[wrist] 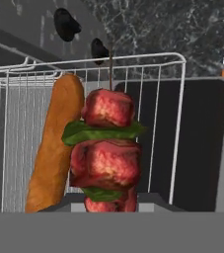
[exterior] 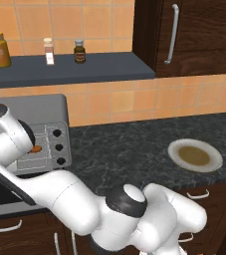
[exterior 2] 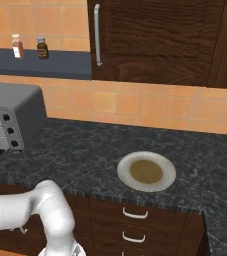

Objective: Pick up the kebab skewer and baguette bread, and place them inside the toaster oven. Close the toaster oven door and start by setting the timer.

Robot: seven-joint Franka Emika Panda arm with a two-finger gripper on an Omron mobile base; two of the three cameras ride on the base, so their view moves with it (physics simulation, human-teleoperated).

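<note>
The kebab skewer (wrist: 106,150), red meat chunks with green pieces on a thin stick, fills the middle of the hand view, and my gripper (wrist: 108,203) is shut on its lower end. It hangs just over the wire rack (wrist: 155,81) of the toaster oven (exterior: 40,107). The baguette bread (wrist: 54,143) lies on that rack directly left of the skewer, and its orange end shows inside the oven (exterior: 36,148). The toaster oven door (exterior: 0,191) hangs open below the cavity. My fingertips are in plain view along the bottom of the hand view.
Three black knobs (exterior: 59,147) run down the oven's right side. A white plate (exterior: 195,155) with a brown centre sits on the dark stone counter to the right. Bottles (exterior: 0,50) stand on the shelf above, beside a dark cabinet (exterior: 194,30).
</note>
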